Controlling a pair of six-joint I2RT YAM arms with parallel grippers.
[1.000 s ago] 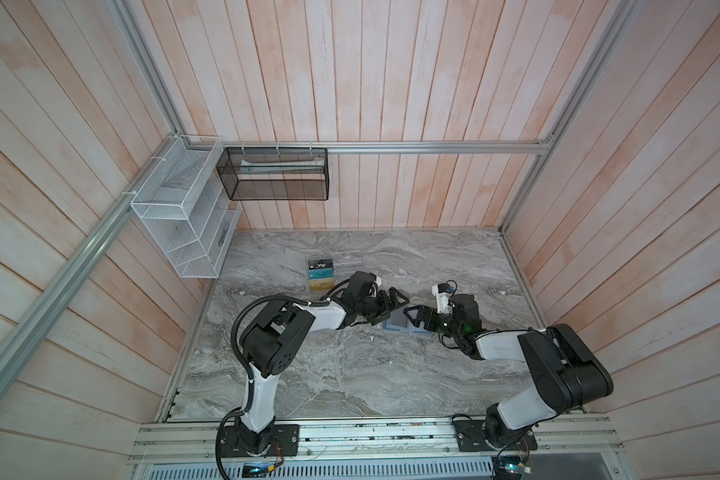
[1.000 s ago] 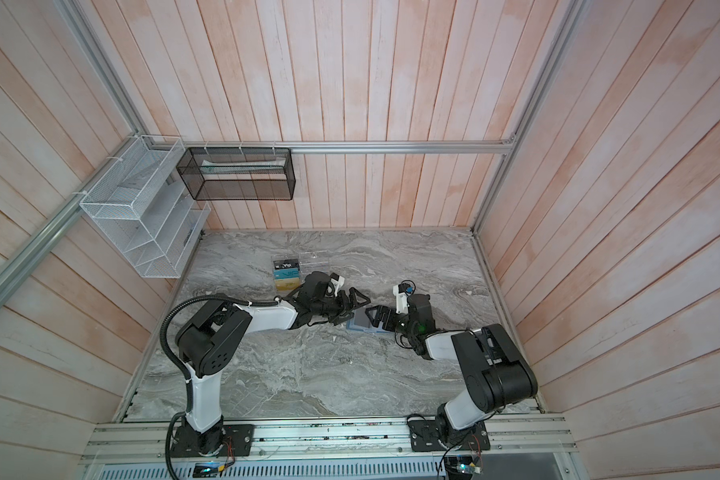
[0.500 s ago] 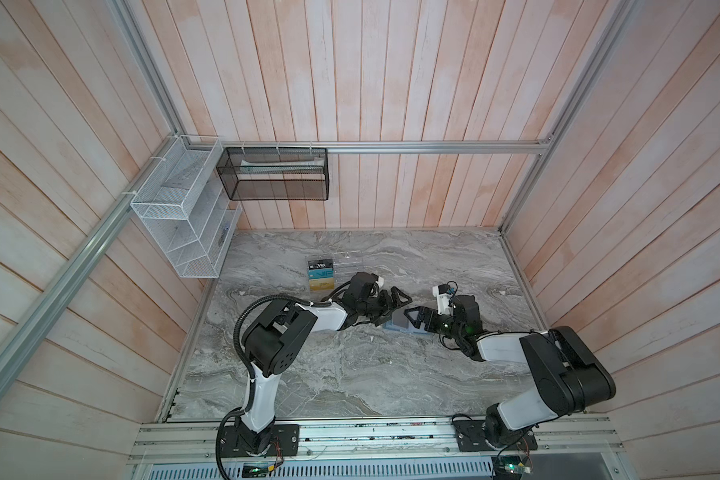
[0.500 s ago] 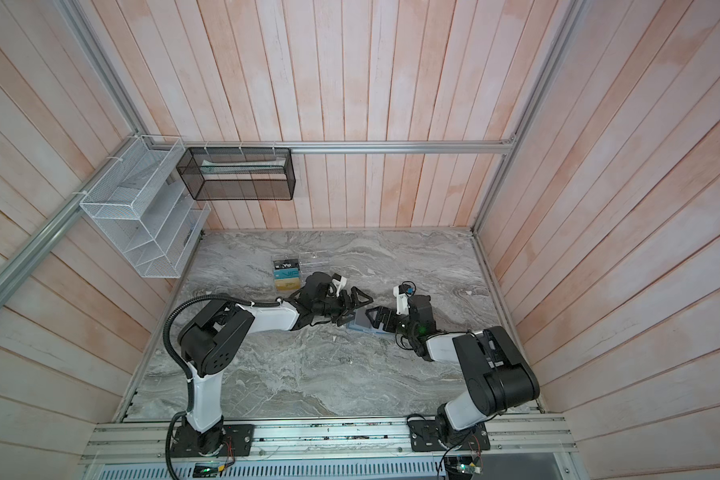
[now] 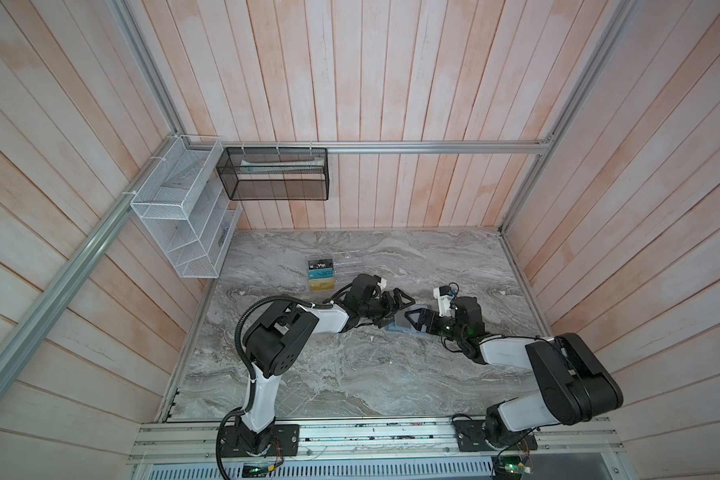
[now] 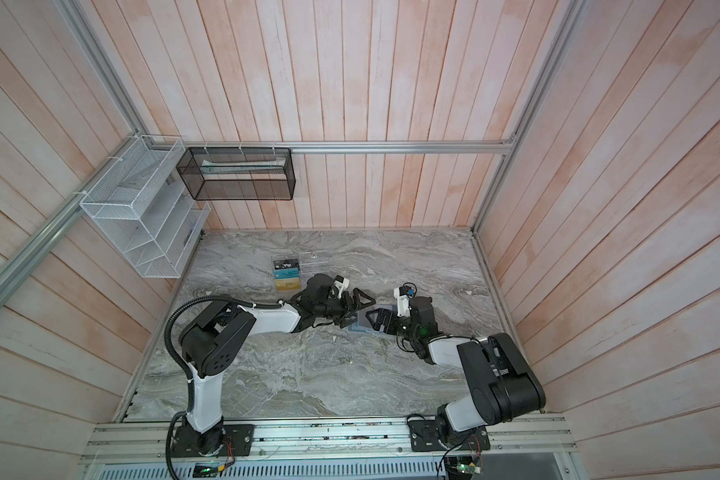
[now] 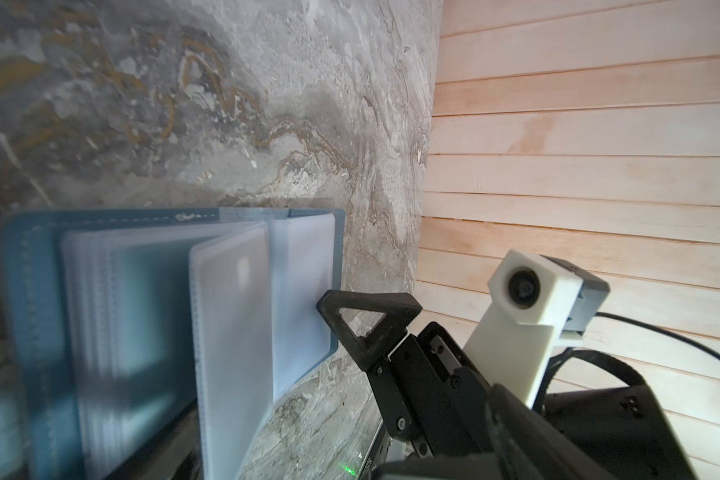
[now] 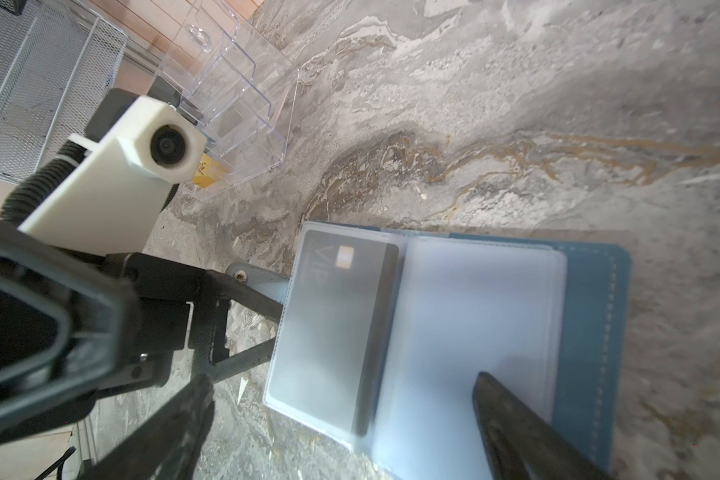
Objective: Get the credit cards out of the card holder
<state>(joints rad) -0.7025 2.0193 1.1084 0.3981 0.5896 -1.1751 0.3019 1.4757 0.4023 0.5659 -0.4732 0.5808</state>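
Two spread finger pairs: left fingers (image 8: 248, 299) beside the open card holder's (image 8: 591, 332) sleeve edge, right fingers (image 8: 516, 428) straddling its sleeves.

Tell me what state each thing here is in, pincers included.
Holder, lying open on the table.
Dark card, tucked inside the holder.
Teal card, in the rack.
Gold card, in the rack.
Black card, in the rack.
Left pincer, open, at the holder's edge.
Right pincer, open, over the holder.
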